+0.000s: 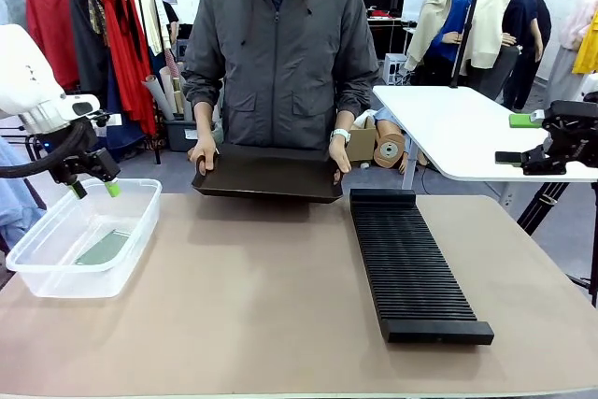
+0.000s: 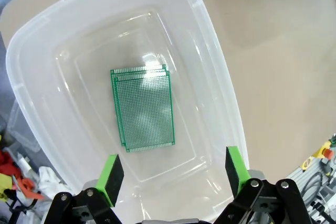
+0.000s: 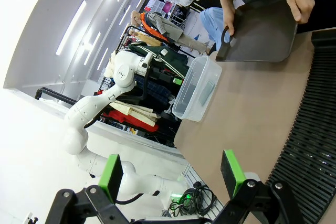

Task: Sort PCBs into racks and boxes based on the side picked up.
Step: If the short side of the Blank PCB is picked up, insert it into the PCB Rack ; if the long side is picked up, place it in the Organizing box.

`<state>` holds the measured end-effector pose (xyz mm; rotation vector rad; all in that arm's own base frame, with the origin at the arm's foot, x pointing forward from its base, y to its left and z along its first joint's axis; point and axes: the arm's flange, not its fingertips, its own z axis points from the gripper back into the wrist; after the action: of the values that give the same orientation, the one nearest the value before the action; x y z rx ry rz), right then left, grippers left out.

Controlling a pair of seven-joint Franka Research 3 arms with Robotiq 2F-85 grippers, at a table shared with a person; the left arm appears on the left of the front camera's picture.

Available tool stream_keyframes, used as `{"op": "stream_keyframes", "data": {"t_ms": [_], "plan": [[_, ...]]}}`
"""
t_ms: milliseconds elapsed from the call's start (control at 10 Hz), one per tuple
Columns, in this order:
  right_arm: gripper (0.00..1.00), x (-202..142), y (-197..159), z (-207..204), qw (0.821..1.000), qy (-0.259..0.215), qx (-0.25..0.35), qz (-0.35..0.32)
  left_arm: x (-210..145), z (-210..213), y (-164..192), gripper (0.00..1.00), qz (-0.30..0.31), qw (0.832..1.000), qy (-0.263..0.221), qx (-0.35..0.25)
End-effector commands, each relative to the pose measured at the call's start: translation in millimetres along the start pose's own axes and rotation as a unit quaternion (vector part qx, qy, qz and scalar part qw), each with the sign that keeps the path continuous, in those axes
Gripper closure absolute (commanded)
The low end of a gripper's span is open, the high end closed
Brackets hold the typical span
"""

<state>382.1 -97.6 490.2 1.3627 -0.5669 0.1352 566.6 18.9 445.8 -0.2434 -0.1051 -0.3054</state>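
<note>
Left gripper (image 1: 92,189) is hanging over the clear, colourless plastic tub (image 1: 37,268) at the table's left edge, jaws standing wide apart and holding nothing. In its wrist view the green pads (image 2: 111,177) are framing the tub floor, where thin green circuit boards (image 2: 144,107) are lying flat in a small overlapping stack; edges suggest at least two, exact count I cannot tell.

Right gripper (image 3: 173,174) is parked off the table's right side, jaws spread wide and empty, looking across the tabletop.

Long black ribbed rack (image 1: 411,263) is lying right of centre, its slots appearing empty from the front.

The person at the far side is gripping a shallow smooth black tray (image 1: 271,175) with both hands, left of the rack's far end; its contents are not readable from here.

Judgement: the box side has received boards, the rack side nothing yet. How many boards are waiting cannot be told, so remaining work is unclear.
</note>
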Motion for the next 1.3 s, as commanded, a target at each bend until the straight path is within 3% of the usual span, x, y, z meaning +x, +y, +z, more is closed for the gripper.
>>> {"op": "stream_keyframes", "data": {"t_ms": [0, 100, 300, 400, 600, 800, 1200], "plan": [[0.0, 0.6, 2.0, 0.0, 1.0, -0.001, 0.004, 0.001, 4.3, 2.1, 2.9, 0.0, 0.012, 1.0, -0.014, -0.016], [0.0, 0.6, 2.0, 0.0, 1.0, -0.001, 0.004, 0.001, 9.2, 3.2, 3.4, 0.0, 0.032, 0.998, -0.04, -0.049], [0.0, 0.6, 2.0, 0.0, 1.0, -0.001, 0.004, 0.001, 9.8, 12.2, 10.5, 0.0, 0.055, 0.993, -0.046, -0.089], [0.0, 0.6, 2.0, 0.0, 1.0, -0.001, 0.004, 0.001, 9.1, 20.1, 16.7, 0.0, 0.075, 0.984, -0.038, -0.156], [0.0, 0.6, 2.0, 0.0, 1.0, -0.001, 0.004, 0.001, 6.5, 38.1, 28.8, 0.0, 0.109, 0.965, -0.059, -0.231], [0.0, 0.6, 2.0, 0.0, 1.0, -0.001, 0.004, 0.001, -0.2, 52.4, 30.4, 0.0, 0.13, 0.953, -0.069, -0.264], [0.0, 0.6, 2.0, 0.0, 1.0, -0.001, 0.004, 0.001, -21.0, 69.5, 40.4, 0.0, 0.153, 0.884, -0.072, -0.437]]}}
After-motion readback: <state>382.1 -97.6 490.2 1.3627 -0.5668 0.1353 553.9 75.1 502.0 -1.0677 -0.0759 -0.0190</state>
